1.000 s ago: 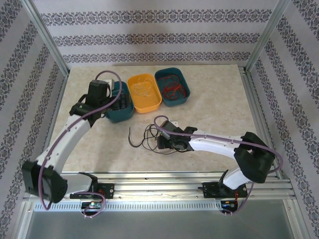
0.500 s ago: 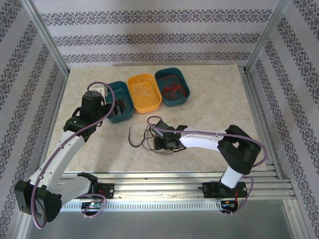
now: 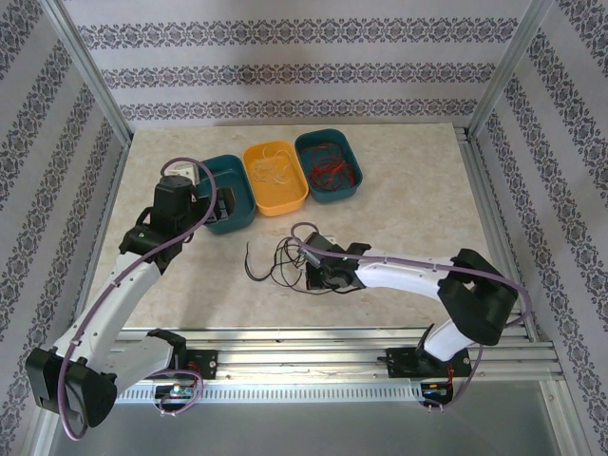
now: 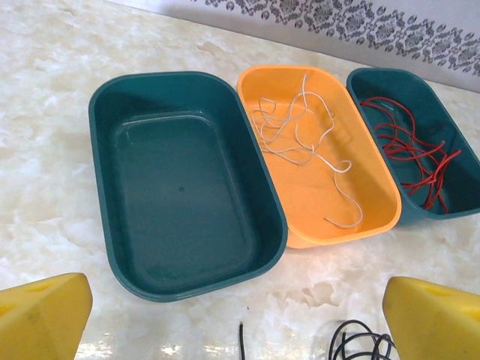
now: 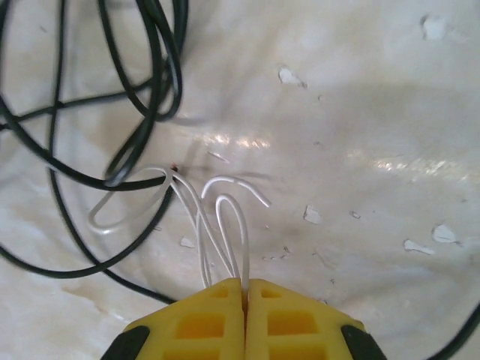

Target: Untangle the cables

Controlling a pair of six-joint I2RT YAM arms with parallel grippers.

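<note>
A thin white cable [image 5: 223,217] lies in loops on the marbled table [image 5: 360,97]. Its bends are pinched between the yellow fingers [image 5: 210,307] of the right gripper [image 5: 245,285], which are pressed together on it. One loop meets the black cables [image 5: 146,90] tangled just beside it. Seen from above, the black cables sprawl near the middle of the table, at the tip of the right arm reaching in from the right. Beyond them, three oval trays sit side by side toward the far edge. The left teal tray [image 4: 101,150], its floor bare, touches an orange tray [image 4: 367,187] holding loose cream cables [image 4: 300,142]. Next to that is the right teal tray [image 4: 367,82], holding red cables [image 4: 409,150]. The left gripper [image 4: 240,322] hovers just short of the left teal tray's near rim, its yellow fingertips [image 4: 41,315] spread wide apart above the table.
</note>
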